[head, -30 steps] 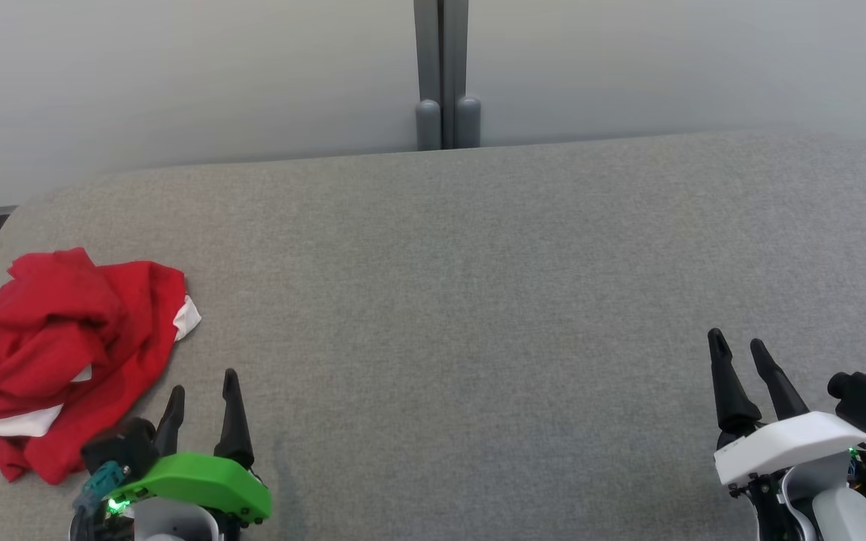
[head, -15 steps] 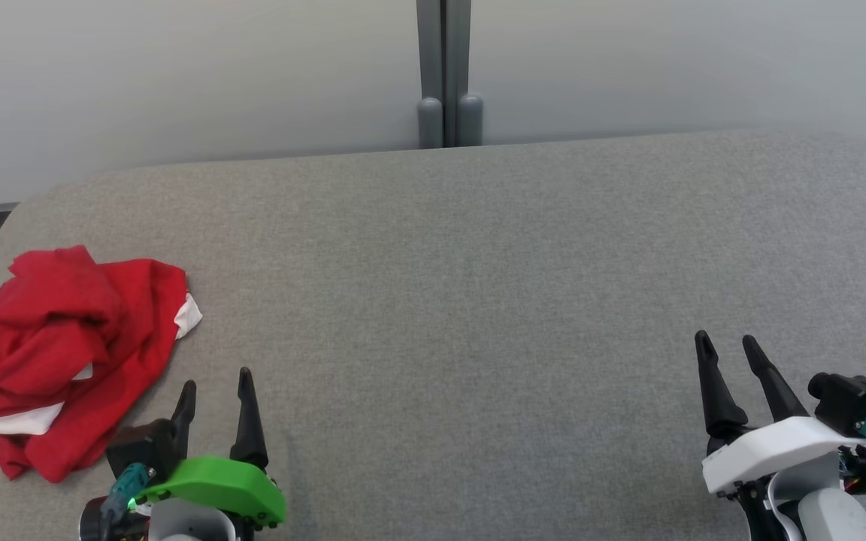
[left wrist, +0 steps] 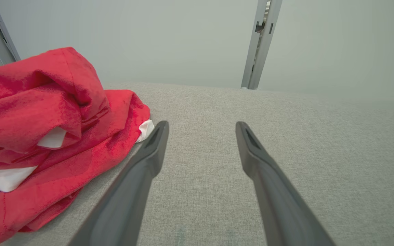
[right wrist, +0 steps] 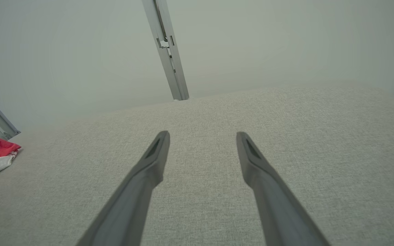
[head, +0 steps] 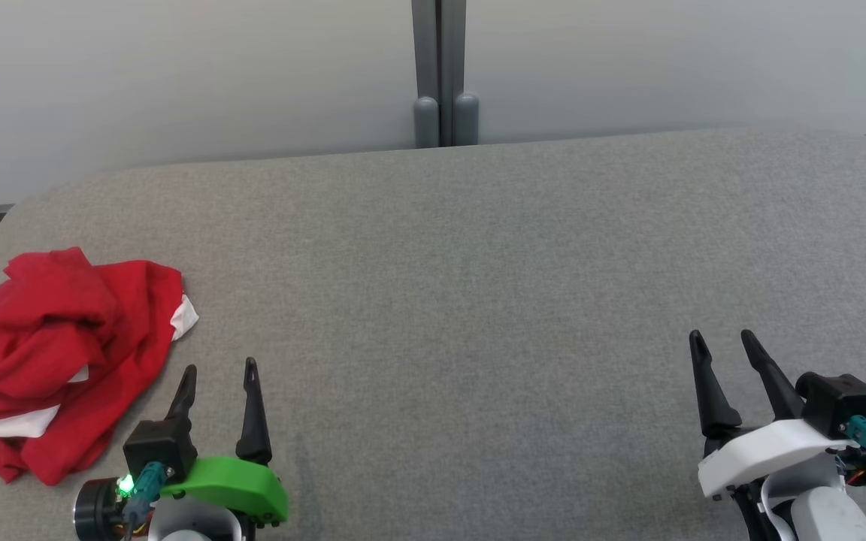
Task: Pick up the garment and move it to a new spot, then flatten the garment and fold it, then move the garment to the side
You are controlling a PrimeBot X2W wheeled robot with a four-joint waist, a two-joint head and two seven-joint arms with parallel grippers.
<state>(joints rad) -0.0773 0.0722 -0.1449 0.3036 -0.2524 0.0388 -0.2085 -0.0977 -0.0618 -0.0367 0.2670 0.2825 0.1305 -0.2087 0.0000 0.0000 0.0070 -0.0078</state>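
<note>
A crumpled red and white garment (head: pixel 65 353) lies heaped at the left edge of the grey table (head: pixel 478 263), its longer side running near to far, just left of the left gripper (head: pixel 221 366), whose fingers are wide and empty. The right gripper (head: pixel 722 336), also wide and empty, is well away. Since a second ago the left gripper has edged forward; the garment stayed put.

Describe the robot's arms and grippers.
The left gripper has two long dark tapering fingers on a bright green shell, with a black camera block, a teal plug and a green light. The right gripper has the same fingers, block and plug on a white shell.
</note>
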